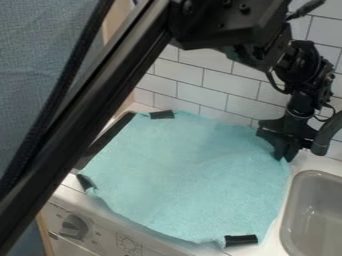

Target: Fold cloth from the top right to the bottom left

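Black arm (100,90) crossed diagonally from lower left to top, nearest the camera. Gripper (286,152) hung down at the upper right edge of the cloth (187,175); whether apart, together or clamped on it, could not tell. Cloth lay spread, slightly rippled, on the white table (268,248), between the arm and the grey sink (294,215). Tiled wall (224,82) stood behind.

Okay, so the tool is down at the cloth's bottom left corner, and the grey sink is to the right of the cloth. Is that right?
Not quite: the camera view shows the tool at the upper right corner of the cloth, not the bottom left. The grey sink is indeed to the right of the cloth.
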`<action>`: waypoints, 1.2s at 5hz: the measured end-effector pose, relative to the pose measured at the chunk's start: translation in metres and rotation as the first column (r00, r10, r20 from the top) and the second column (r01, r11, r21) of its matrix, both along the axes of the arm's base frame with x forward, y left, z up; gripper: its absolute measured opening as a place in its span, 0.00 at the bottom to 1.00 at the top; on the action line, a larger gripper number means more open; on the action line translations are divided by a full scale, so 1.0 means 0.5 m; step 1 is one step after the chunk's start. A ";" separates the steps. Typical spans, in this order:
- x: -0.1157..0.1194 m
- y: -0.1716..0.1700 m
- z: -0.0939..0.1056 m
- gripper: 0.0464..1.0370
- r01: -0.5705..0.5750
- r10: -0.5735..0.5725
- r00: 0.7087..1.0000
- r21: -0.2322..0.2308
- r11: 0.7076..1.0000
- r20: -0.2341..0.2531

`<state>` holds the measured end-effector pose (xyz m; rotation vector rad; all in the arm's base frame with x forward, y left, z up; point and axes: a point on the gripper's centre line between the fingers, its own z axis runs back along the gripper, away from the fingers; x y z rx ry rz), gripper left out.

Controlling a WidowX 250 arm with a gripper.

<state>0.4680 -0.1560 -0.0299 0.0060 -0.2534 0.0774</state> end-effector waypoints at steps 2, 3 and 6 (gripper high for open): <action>0.006 0.021 0.022 0.00 0.000 0.000 1.000 -0.011 1.000 0.008; 0.008 0.030 0.064 0.00 -0.018 0.019 0.999 -0.029 0.999 0.032; -0.041 0.171 0.201 0.00 -0.064 0.080 0.991 -0.148 0.987 0.106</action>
